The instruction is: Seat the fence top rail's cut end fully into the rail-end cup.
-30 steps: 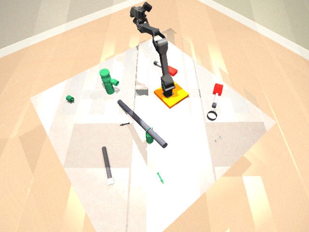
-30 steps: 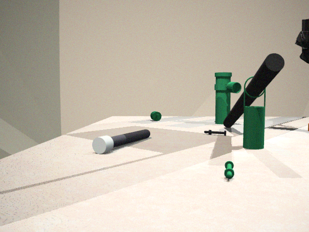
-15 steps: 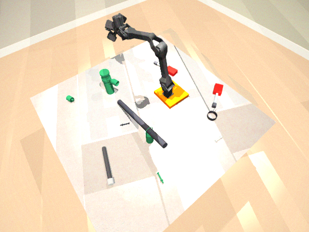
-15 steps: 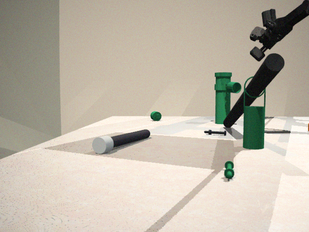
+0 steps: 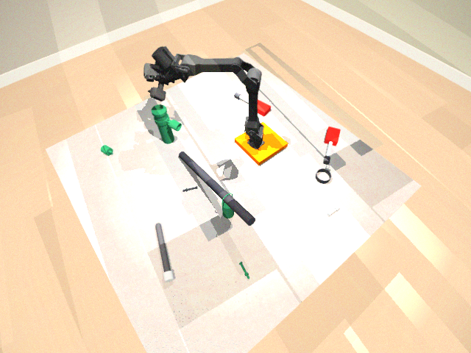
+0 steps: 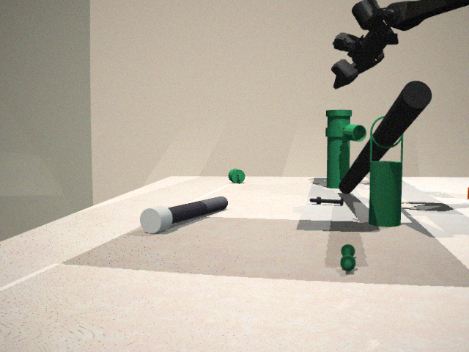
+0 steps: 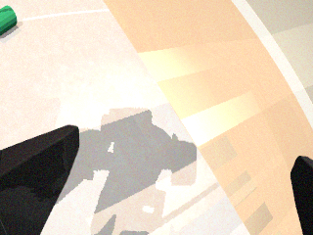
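The dark top rail (image 5: 207,179) (image 6: 397,117) slants through the wire loop (image 6: 402,151) on the small green post (image 5: 228,211) (image 6: 385,193). Its far end is down at table level, outside the cup; its near end is high. The big green post (image 5: 166,133) (image 6: 333,163) stands upright. The brace band (image 6: 333,131) sits high on it, a little below the post cap (image 5: 159,109) (image 6: 338,113). The green end cup (image 5: 174,124) (image 6: 352,131) sticks out from the band, its mouth empty. My gripper (image 5: 152,83) (image 6: 335,64) (image 7: 192,153) is open and empty, above the big post, away from the rail.
A short green fitting (image 5: 107,150) (image 6: 237,176) (image 7: 7,21) lies left of the big post. A white-capped dark tube (image 5: 163,246) (image 6: 196,210), a dark bolt (image 5: 190,188) (image 6: 327,201) and a green bolt (image 5: 243,269) (image 6: 347,257) lie nearer. Two red pieces (image 5: 263,107) (image 5: 332,135) lie beyond the rail.
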{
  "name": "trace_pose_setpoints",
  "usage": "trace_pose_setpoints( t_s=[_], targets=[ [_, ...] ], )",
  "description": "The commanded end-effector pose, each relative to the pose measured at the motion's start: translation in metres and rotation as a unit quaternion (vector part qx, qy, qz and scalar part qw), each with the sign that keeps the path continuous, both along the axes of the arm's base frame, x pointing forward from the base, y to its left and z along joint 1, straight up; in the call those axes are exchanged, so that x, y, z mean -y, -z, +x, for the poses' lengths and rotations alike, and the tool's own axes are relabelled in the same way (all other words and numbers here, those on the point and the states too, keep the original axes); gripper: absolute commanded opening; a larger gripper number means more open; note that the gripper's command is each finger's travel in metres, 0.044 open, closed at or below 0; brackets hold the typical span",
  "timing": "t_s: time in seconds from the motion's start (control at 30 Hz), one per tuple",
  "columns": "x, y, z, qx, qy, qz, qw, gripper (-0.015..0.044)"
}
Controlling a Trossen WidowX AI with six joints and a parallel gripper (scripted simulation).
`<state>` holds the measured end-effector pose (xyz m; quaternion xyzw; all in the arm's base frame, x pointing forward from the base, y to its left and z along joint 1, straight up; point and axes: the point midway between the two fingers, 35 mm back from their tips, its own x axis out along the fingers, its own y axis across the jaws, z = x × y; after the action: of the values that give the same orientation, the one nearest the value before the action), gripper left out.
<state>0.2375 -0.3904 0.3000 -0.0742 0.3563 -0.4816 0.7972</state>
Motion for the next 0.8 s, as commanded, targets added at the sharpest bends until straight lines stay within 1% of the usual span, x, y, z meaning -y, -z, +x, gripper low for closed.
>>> trace_pose_setpoints(
  t_s=[0.0,0.1,0.23,0.33,0.47,0.53,0.77],
  targets=[
    [-0.063,0.013,0.039,0.013,-0.068,0.067,0.995,0.0440],
    [-0.110,0.021,0.058,0.014,-0.112,0.114,0.987,0.0440],
    [-0.178,0.032,0.074,0.007,-0.169,0.182,0.969,0.0440],
    [-0.229,0.039,0.075,-0.006,-0.207,0.234,0.950,0.0440],
    [-0.292,0.048,0.065,-0.033,-0.247,0.297,0.922,0.0440],
    [-0.303,0.049,0.062,-0.039,-0.252,0.307,0.917,0.0440],
    [-0.303,0.049,0.062,-0.039,-0.252,0.307,0.917,0.0440]
  ],
)
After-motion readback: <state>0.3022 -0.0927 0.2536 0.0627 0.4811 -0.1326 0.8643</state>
